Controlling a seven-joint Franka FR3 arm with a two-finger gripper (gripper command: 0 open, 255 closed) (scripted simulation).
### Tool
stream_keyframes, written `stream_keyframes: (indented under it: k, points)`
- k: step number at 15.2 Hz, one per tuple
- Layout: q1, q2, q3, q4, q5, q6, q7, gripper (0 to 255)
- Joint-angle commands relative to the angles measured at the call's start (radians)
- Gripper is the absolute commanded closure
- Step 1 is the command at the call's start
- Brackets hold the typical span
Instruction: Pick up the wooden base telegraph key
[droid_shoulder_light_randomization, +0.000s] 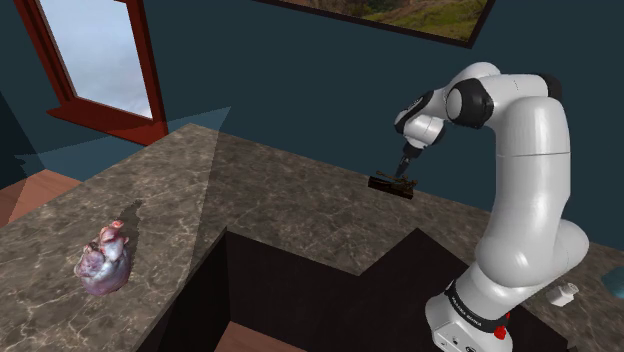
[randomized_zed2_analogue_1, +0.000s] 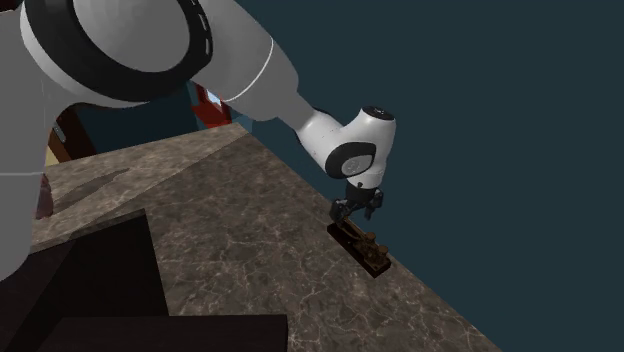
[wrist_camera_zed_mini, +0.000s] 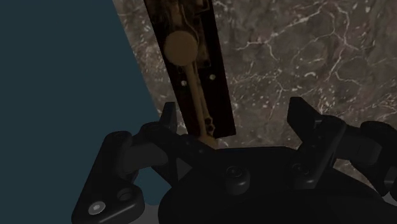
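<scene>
The gripper (droid_shoulder_light_randomization: 404, 168) hangs just over the key (droid_shoulder_light_randomization: 392, 184), right of centre in the shoulder view at the wall edge of the counter (droid_shoulder_light_randomization: 280, 200), fingers (wrist_camera_zed_mini: 306, 122) spread and empty; I'd centre the narrow base, now nearer one finger, before lowering and closing across its width.

One telegraph key (droid_shoulder_light_randomization: 392, 184), one pinkish lump (droid_shoulder_light_randomization: 104, 260), one marbled counter (droid_shoulder_light_randomization: 280, 205).
</scene>
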Motion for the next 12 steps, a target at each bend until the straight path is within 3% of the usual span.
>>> stream_keyframes:
  k: [1, 2, 12]
  points:
    - [-0.045, 0.079, 0.023, 0.091, 0.02, -0.015, -0.029, 0]
    - [-0.066, 0.119, 0.033, 0.14, 0.026, -0.024, -0.037, 0]
    - [-0.091, 0.194, 0.067, 0.162, 0.061, 0.029, -0.062, 0]
